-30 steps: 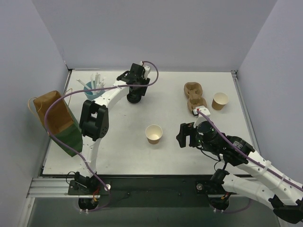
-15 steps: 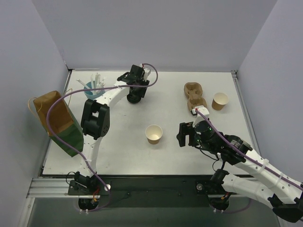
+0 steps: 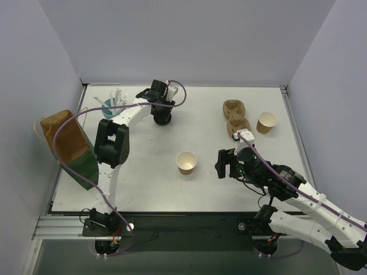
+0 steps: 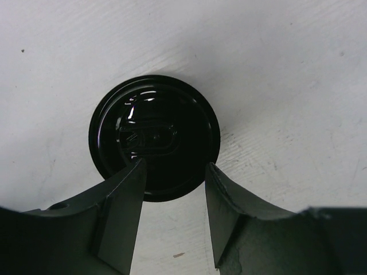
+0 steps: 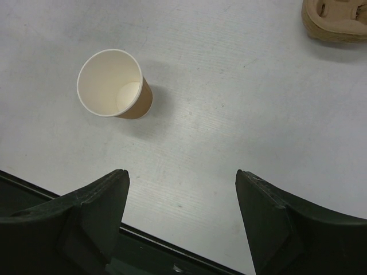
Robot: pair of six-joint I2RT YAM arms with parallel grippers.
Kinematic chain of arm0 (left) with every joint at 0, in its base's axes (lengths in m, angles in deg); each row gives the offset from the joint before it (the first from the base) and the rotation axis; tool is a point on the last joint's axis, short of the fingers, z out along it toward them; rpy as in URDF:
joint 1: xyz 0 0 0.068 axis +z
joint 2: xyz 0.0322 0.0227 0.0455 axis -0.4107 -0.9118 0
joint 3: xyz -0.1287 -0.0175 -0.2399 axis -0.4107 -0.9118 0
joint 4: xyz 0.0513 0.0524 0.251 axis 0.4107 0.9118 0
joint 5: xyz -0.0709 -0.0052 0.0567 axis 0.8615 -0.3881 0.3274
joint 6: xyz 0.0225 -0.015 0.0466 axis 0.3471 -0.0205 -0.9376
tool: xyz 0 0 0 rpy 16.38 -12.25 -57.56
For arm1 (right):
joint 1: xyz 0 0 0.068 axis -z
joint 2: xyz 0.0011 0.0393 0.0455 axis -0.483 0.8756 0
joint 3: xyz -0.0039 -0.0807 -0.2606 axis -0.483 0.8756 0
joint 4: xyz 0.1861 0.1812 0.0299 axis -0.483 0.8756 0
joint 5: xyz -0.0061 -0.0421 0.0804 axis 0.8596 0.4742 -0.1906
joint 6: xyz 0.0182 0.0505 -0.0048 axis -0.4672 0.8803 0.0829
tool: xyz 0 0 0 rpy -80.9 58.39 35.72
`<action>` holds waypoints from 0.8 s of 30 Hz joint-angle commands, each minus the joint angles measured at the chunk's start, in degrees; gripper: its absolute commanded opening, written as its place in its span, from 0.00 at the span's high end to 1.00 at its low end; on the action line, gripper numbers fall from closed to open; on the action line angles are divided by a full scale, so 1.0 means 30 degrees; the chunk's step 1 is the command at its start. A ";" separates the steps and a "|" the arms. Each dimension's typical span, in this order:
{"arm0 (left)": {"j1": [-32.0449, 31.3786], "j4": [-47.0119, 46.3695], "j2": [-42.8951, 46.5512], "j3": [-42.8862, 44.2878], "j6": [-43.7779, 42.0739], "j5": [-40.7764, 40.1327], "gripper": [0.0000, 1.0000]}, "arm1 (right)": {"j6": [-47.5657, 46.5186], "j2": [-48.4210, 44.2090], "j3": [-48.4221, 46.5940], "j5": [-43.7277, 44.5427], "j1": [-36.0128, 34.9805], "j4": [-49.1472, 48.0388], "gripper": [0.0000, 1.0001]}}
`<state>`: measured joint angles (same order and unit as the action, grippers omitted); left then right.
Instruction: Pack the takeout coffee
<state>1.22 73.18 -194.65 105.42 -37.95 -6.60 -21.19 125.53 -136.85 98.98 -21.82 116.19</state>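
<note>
Packing is judged barely begun: the black lid [image 4: 155, 129] is seen flat on the far table [image 3: 143, 172] beneath the spread, empty left gripper [image 4: 175, 166], and the lidless cup [image 5: 113, 85] is found mid-table near the wide-spread, empty right gripper [image 5: 180, 175].

Soft, even light; the cup [image 5: 112, 83] casts a faint shadow toward three o'clock; glare streaks the black lid [image 4: 155, 134].

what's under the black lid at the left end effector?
Only the lid shows in the left wrist view, table around it; whatever is beneath is covered. The open left end effector hangs over it.
</note>
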 commanded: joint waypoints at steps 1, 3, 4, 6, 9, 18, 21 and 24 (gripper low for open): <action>0.0293 0.0254 0.0801 -0.0065 -0.1278 0.0736 0.45 | -0.0220 -0.0306 0.0093 0.0724 -0.0122 -0.0024 0.24; 0.0293 0.0255 0.0714 -0.0123 -0.1368 0.0824 0.45 | -0.0249 -0.0335 0.0063 0.0753 -0.0093 0.0005 0.24; 0.0293 0.0226 0.0684 -0.0210 -0.1397 0.0796 0.46 | -0.0250 -0.0306 0.0034 0.0811 -0.0093 0.0006 0.24; 0.0293 0.0080 0.0655 -0.0357 -0.1426 0.0883 0.47 | -0.0308 -0.0306 0.0005 0.0899 -0.0093 -0.0024 0.24; 0.0293 -0.0125 0.0771 -0.0650 -0.1514 0.1117 0.49 | -0.0279 -0.0189 -0.0083 0.0929 -0.0093 -0.0024 0.24; 0.0234 -0.0331 0.1123 -0.0944 -0.1573 0.1704 0.49 | -0.0162 0.0105 -0.0112 0.0929 -0.0093 -0.0024 0.24; 0.0175 -0.0331 0.1298 -0.0973 -0.1631 0.1762 0.49 | -0.0191 0.0104 -0.0083 0.0987 -0.0093 -0.0024 0.24; 0.0146 -0.0506 0.1533 -0.1031 -0.1661 0.1762 0.49 | -0.0192 0.0105 -0.0083 0.0988 -0.0093 -0.0023 0.24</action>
<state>1.90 74.01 -194.65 102.49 -42.02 -2.91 -21.26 125.59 -136.85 99.81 -21.82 116.19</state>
